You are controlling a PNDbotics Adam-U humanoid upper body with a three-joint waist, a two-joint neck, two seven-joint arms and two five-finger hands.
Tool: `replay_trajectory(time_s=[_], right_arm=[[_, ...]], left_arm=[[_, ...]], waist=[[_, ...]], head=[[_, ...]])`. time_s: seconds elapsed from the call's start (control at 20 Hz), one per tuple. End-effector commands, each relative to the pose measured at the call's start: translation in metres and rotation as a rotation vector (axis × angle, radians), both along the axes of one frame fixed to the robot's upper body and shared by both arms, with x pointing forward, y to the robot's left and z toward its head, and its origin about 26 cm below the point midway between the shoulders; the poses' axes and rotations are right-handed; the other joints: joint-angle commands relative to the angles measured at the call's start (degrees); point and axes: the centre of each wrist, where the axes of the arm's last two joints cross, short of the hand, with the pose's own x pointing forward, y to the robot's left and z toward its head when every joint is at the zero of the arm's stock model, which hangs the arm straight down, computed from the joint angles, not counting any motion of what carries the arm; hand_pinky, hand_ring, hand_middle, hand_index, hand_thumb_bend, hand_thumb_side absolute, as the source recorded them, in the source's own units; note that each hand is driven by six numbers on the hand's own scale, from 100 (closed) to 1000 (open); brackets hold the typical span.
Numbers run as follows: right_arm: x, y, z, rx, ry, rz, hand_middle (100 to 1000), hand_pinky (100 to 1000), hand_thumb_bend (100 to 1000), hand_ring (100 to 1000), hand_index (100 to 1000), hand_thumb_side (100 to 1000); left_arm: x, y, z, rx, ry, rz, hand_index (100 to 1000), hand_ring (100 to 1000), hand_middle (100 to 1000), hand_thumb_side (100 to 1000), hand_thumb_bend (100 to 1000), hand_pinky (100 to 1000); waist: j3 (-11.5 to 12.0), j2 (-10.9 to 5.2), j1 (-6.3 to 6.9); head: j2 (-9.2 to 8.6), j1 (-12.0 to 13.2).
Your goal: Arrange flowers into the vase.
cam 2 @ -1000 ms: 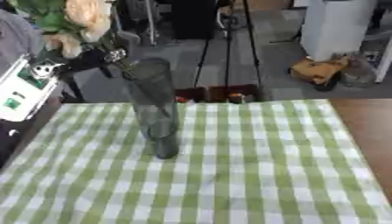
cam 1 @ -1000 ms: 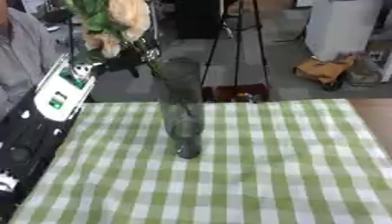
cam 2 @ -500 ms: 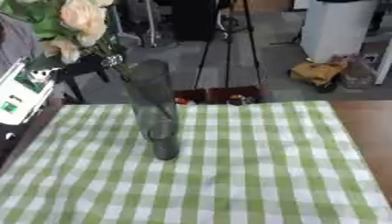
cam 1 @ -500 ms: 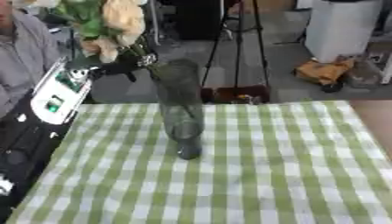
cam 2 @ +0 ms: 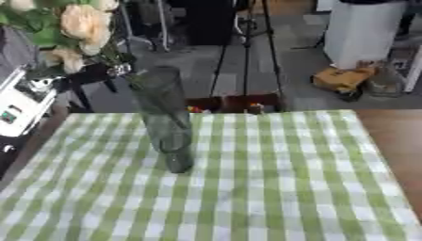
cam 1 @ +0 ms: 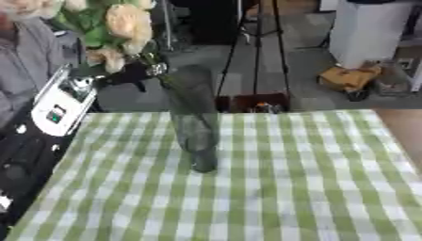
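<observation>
Currently your left hand point(cam 1: 124, 75) holds the flowers point(cam 1: 111, 26) by their stems just left of the vase point(cam 1: 195, 117) rim — insertion step — next, lower stems further into the vase.

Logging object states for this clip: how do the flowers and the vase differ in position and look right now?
The flowers are held up in the air at upper left, beside the rim; the vase stands upright on the checked cloth. The flowers are peach and green and opaque; the vase is dark, see-through glass. The vase has the stems inside it, but no blooms.
</observation>
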Motion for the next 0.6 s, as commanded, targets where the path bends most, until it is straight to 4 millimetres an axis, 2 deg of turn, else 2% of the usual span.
replay_trajectory(time_s=[0.05,0.2,0.3,0.35,0.6], right_arm=[[-0.0029,0.0008,0.0070,-0.021,-0.023,-0.006,555,643,100,659,811,1000],[-0.0030,0.0008,0.0072,-0.022,-0.023,-0.007,555,643,100,659,811,1000],[-0.0031,0.0007,0.0072,-0.023,-0.023,-0.007,555,643,100,659,811,1000],[-0.0031,0.0006,0.0071,-0.023,-0.022,-0.007,555,643,100,659,811,1000],[-0.0033,0.0008,0.0074,-0.022,-0.022,-0.007,555,642,100,658,811,1000]], left_arm=[[-0.0080,0.0099,0.0178,-0.002,-0.055,-0.003,1000,941,973,995,100,704],[-0.0092,0.0091,0.0195,-0.012,-0.078,-0.038,1000,994,1000,1000,100,777],[-0.0098,0.0092,0.0201,-0.010,-0.104,-0.047,1000,1000,1000,994,100,791],[-0.0097,0.0092,0.0199,-0.009,-0.113,-0.049,1000,1000,1000,976,100,825],[-0.0085,0.0104,0.0183,0.011,-0.130,-0.040,1000,1000,1000,916,190,872]], waist=[[0.0,-1.37,-0.15],[0.0,-1.29,-0.12],[0.0,-1.23,-0.07],[0.0,-1.20,-0.04],[-0.1,-1.14,0.09]], head=[[-0.08,0.1],[-0.19,0.1],[-0.24,0.2],[-0.23,0.2],[-0.24,0.2]])
